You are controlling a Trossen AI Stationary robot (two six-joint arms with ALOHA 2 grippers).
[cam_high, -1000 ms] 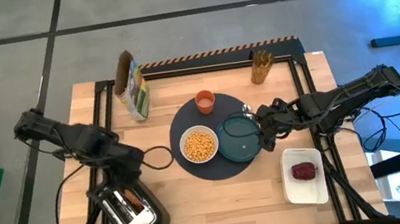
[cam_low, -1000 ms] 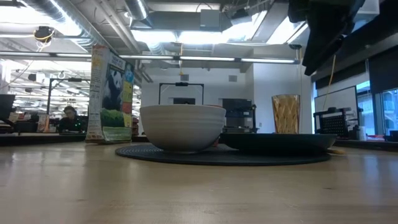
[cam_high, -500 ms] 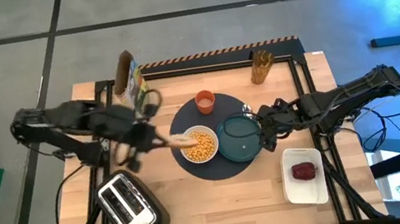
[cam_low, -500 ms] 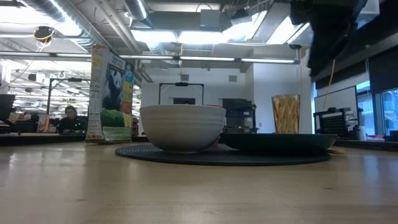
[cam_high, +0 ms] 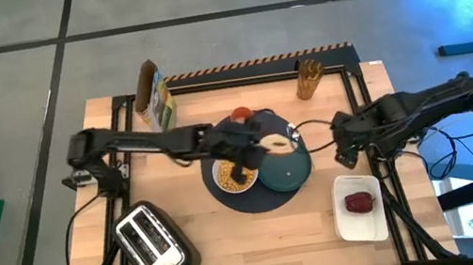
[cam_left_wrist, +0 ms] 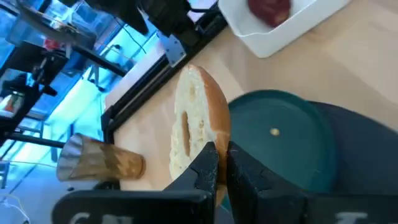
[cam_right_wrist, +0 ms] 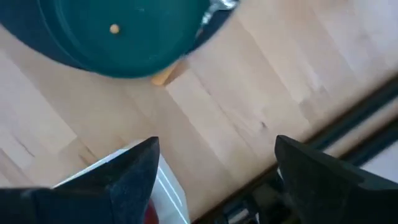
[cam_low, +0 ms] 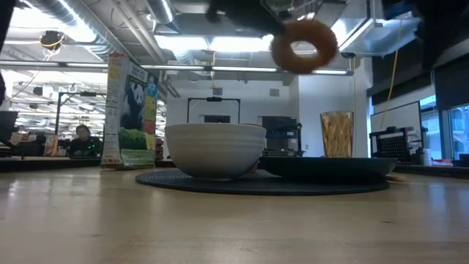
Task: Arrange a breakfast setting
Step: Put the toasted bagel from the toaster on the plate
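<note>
Left hand (cam_left_wrist: 217, 163) grips toasted ring (cam_left_wrist: 198, 124) (aloft)

Cup (cam_high: 240, 113): I saw it mostly hidden under left arm | spoon (cam_right_wrist: 221, 7): blurred, cut by frame edge | fruit (cam_left_wrist: 269, 9): cropped at edge | left gripper (cam_low: 242, 13): only a dark blur above ring (cam_low: 304, 45) | speck on plate (cam_left_wrist: 274, 131): too small to tell

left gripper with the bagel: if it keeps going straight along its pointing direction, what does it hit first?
Probably the teal plate. The left gripper, shut on the toasted ring, points over the plate's near side. Beyond lies bare table, then the white tray. Depth is uncertain.
</note>
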